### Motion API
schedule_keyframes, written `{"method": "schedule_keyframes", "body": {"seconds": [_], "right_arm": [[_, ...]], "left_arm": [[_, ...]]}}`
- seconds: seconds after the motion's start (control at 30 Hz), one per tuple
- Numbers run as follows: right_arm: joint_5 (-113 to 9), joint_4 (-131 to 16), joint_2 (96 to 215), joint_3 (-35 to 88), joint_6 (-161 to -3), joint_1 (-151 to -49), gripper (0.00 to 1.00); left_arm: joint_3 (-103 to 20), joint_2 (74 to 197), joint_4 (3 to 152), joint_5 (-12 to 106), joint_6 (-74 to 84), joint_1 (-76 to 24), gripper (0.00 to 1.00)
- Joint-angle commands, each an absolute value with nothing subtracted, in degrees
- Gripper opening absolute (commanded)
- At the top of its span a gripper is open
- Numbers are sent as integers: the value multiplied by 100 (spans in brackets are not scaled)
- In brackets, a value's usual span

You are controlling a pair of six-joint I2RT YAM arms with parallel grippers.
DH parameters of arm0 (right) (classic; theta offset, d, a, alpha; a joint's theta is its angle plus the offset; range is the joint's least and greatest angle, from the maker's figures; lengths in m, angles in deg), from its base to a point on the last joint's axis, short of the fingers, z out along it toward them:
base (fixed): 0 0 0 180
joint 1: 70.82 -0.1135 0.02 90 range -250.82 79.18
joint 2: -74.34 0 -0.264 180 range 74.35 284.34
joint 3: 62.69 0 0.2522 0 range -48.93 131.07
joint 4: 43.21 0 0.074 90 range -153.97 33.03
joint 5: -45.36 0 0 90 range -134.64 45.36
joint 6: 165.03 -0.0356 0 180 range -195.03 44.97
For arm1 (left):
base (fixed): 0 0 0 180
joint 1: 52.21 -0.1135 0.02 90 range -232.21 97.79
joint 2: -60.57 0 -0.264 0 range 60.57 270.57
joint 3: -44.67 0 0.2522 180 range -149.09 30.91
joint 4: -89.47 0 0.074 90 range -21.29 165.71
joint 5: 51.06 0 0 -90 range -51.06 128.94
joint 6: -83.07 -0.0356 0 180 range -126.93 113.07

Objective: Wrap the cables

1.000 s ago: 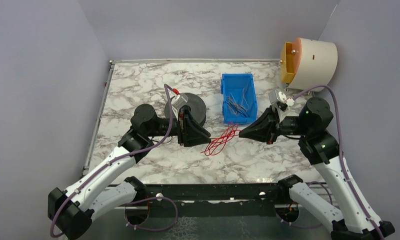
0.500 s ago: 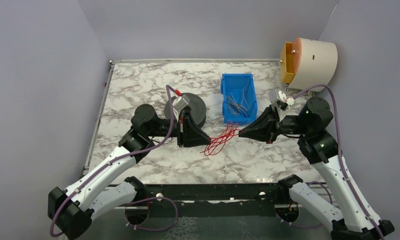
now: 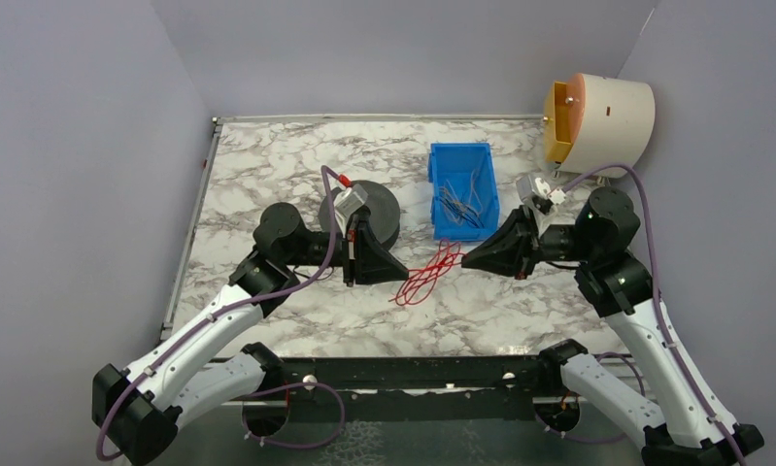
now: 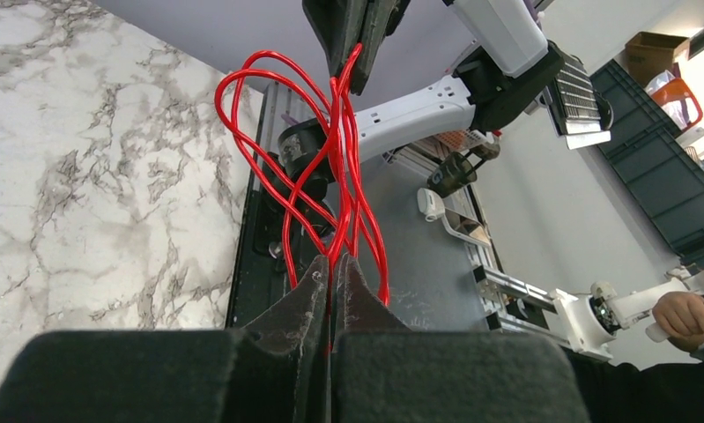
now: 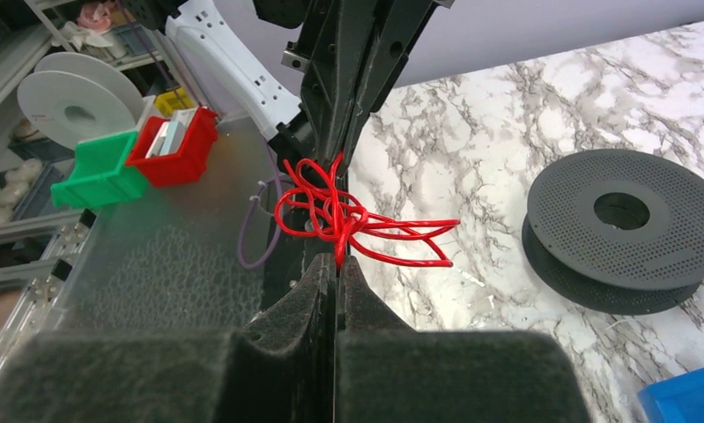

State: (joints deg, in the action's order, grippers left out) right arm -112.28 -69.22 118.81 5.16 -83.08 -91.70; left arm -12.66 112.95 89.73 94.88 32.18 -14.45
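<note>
A loose bundle of thin red cables (image 3: 428,272) hangs between my two grippers well above the marble table (image 3: 267,165). My left gripper (image 3: 404,267) is shut on one end of the red cables (image 4: 335,167), which loop away from its fingertips. My right gripper (image 3: 464,260) is shut on the other end of the red cables (image 5: 344,218). The two grippers face each other a short way apart. A black spool (image 3: 362,216) lies flat behind the left gripper; it also shows in the right wrist view (image 5: 626,231). No yellow-orange cable shows.
A blue bin (image 3: 463,189) holding several thin metal pieces stands behind the right gripper. A large beige and orange drum (image 3: 599,121) sits at the back right. Grey walls close in both sides.
The right arm has barely moved. The red cables have barely moved. The left gripper has closed on them and the right gripper stays shut on them.
</note>
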Motion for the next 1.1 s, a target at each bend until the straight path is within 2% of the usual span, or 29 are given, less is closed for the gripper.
{"method": "schedule_keyframes", "body": {"seconds": [0.0, 0.07, 0.13, 0.2, 0.3, 0.6, 0.87, 1.07], "right_arm": [[-11156, -7270, 11843, 592, -8073, -9156, 13], [-11007, -7462, 11809, 644, -7974, -9152, 35], [-10894, -7625, 11769, 689, -7883, -9152, 50], [-10729, -7696, 11716, 707, -7863, -9152, 60], [-10542, -7682, 11627, 697, -7870, -9156, 67], [-10881, -7028, 11671, 590, -8171, -9156, 71], [-11834, -6785, 12133, 394, -8342, -9154, 65], [-11731, -6623, 12248, 74, -8388, -9214, 64]], "left_arm": [[-1410, 11130, 8797, 9388, 2941, -1415, 0], [-1517, 11109, 8503, 9286, 2752, -1415, 0], [-1612, 11094, 8325, 9230, 2630, -1415, 0], [-1718, 11098, 8129, 9174, 2507, -1415, 0], [-1876, 11118, 7846, 9137, 2316, -1415, 0], [-2080, 11193, 7645, 9291, 2225, -1415, 0], [-2215, 11157, 7583, 9352, 2233, -1415, 0], [-2306, 11135, 7560, 9395, 2268, -1415, 0]]}}
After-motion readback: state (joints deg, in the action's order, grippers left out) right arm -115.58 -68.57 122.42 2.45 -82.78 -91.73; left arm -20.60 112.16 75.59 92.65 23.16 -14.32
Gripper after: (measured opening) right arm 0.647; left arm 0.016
